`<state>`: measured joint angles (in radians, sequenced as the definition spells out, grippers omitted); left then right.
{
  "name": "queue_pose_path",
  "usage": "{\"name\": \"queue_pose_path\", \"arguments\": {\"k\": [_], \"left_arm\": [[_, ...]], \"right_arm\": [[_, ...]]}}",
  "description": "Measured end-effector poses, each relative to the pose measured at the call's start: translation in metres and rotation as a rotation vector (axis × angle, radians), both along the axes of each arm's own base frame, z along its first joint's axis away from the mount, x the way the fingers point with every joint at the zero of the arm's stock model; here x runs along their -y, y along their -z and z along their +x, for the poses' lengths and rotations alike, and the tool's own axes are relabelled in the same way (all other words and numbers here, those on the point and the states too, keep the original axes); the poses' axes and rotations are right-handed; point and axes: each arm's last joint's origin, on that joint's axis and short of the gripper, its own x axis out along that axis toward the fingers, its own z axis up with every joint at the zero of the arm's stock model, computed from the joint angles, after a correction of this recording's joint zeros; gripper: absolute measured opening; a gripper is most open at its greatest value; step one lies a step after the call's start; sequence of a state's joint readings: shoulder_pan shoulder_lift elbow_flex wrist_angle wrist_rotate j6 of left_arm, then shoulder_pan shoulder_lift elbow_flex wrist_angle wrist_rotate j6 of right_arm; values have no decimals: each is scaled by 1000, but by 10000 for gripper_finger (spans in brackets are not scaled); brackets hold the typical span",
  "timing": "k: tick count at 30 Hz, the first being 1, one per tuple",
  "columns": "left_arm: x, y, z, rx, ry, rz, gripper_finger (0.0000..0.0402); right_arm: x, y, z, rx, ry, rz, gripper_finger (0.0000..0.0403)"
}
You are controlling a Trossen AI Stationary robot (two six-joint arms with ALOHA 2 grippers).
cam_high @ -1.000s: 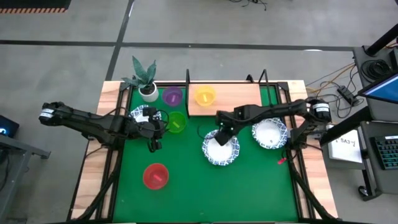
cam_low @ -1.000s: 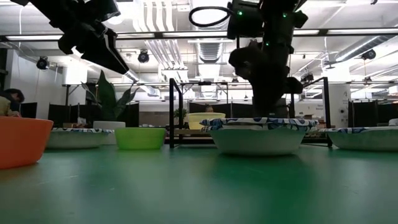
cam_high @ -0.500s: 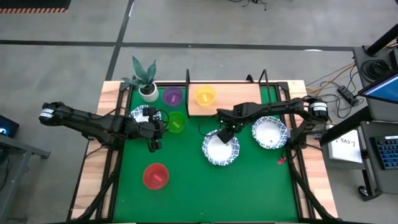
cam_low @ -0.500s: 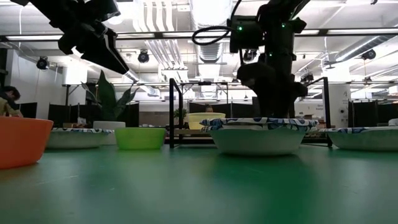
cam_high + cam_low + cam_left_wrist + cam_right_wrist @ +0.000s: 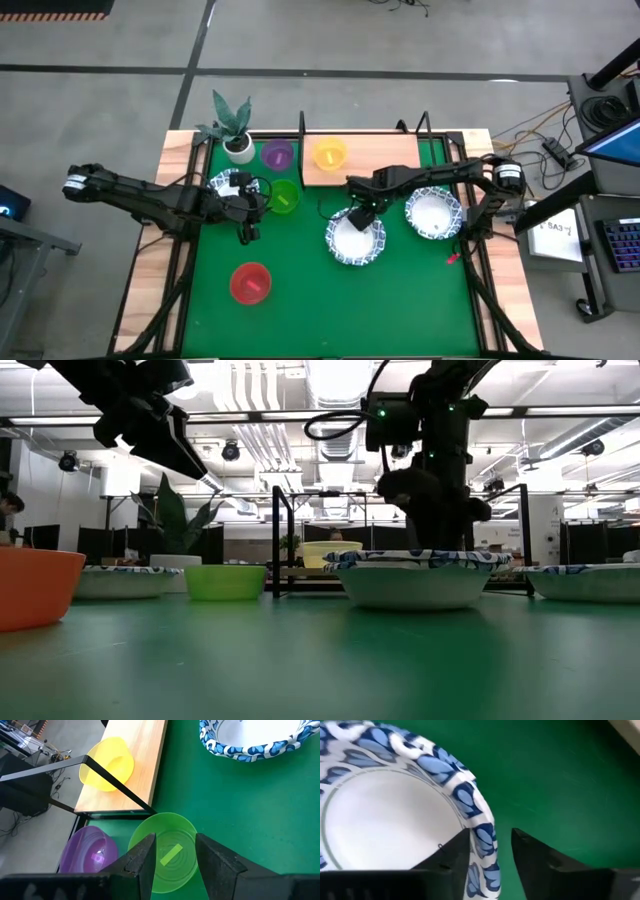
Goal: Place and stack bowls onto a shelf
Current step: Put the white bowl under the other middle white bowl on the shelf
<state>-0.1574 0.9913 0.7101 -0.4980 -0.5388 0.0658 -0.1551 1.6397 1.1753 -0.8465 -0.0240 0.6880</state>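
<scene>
The green table mat (image 5: 330,290) is crowded toward its far side. A small white pot with a green plant (image 5: 236,140) is set at the far left corner, with a purple bowl (image 5: 277,154) just to its right and a green bowl (image 5: 284,196) nearer, between the purple bowl and the mat's middle. A white bowl with a blue patterned rim (image 5: 226,184) is partly hidden under the left arm at the left edge. A red bowl (image 5: 250,283) is placed alone, well apart, on the near left. The shelf (image 5: 372,160), a light wooden board with black uprights, is seen at the far middle, and a yellow bowl (image 5: 329,153) is standing on its left end.

The left gripper (image 5: 247,232) is held above the mat just near of the green bowl; in its wrist view the two fingers are spread, nothing is held, and the green bowl is seen between them farther off.

The right gripper (image 5: 490,851) is lowered onto the far rim of the middle patterned bowl (image 5: 354,238); its fingers are set apart on either side of the rim, one inside and one outside. The rim is not pinched yet. A third patterned bowl (image 5: 433,215) lies to the right, beside the right arm.

A white sheet with writing (image 5: 555,228) is seen off the table to the right; the writing cannot be read
</scene>
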Motion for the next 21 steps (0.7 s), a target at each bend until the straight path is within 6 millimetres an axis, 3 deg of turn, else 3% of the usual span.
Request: {"name": "queue_pose_path", "arguments": {"k": [7,13,21], "left_arm": [[0,0,0,0,0,0,120],[0,0,0,0,0,0,120],[0,0,0,0,0,-1,120]], "right_arm": [[0,-1,0,0,-10,-11,19],[-1,-7,3,10,-13,-12,14],[-3,-39,13,71,-38,9,13]]}}
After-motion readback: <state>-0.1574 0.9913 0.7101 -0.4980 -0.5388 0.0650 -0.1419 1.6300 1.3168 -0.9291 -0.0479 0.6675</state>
